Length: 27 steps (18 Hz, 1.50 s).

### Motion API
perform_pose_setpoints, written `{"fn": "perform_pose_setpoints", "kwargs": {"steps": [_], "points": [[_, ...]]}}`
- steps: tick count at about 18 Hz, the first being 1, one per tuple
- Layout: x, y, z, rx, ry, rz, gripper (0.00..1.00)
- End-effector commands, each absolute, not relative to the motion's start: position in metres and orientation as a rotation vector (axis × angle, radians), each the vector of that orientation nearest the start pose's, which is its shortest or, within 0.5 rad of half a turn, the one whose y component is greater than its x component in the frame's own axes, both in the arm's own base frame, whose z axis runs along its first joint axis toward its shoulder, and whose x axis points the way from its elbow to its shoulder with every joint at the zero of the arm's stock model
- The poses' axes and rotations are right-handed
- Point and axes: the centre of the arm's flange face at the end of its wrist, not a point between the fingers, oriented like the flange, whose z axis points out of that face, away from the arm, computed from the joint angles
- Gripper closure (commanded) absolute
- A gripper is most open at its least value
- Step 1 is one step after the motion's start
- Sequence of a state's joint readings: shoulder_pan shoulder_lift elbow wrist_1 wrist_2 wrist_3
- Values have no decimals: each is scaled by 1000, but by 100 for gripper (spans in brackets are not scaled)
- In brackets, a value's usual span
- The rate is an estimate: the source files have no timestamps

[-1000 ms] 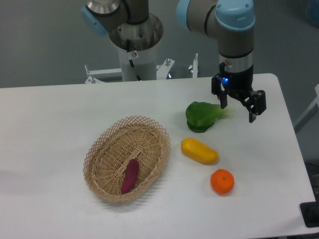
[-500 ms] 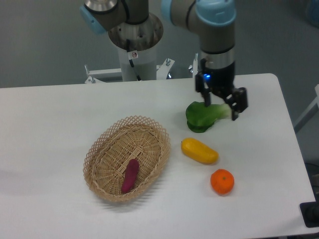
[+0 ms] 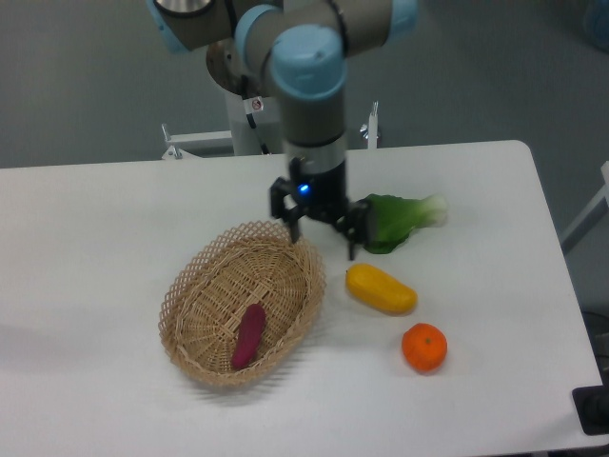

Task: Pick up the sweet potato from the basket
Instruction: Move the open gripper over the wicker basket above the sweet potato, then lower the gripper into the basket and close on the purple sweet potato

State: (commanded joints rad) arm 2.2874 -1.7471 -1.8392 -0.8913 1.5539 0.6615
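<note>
The sweet potato (image 3: 248,335), a small magenta-purple tuber, lies inside the tan wicker basket (image 3: 195,290), toward its near side. My gripper (image 3: 323,238) hangs open and empty above the basket's far right rim, up and to the right of the sweet potato. Its two dark fingers point down, one over the rim and one just right of it.
A yellow oblong vegetable (image 3: 381,288) lies right of the basket. An orange fruit (image 3: 423,347) sits nearer the front right. A green leafy vegetable (image 3: 401,220) lies behind them, right of the gripper. The arm's base (image 3: 255,105) stands at the table's far edge.
The gripper has swung left from above the green vegetable's right side to the basket's far right rim. It stays open. The objects have not moved.
</note>
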Motion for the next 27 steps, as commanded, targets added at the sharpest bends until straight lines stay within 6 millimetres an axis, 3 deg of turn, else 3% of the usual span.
{"fn": "perform_pose_setpoints", "kwargs": {"steps": [5,12,18,27], "points": [[-237,517,293,-2997,-131,117,0],[-240,538,245,-2999,-157,104,0],[-249,550,221,-2992,-150,117,0],[-256,557,205,-2996,-142,135,0]]}}
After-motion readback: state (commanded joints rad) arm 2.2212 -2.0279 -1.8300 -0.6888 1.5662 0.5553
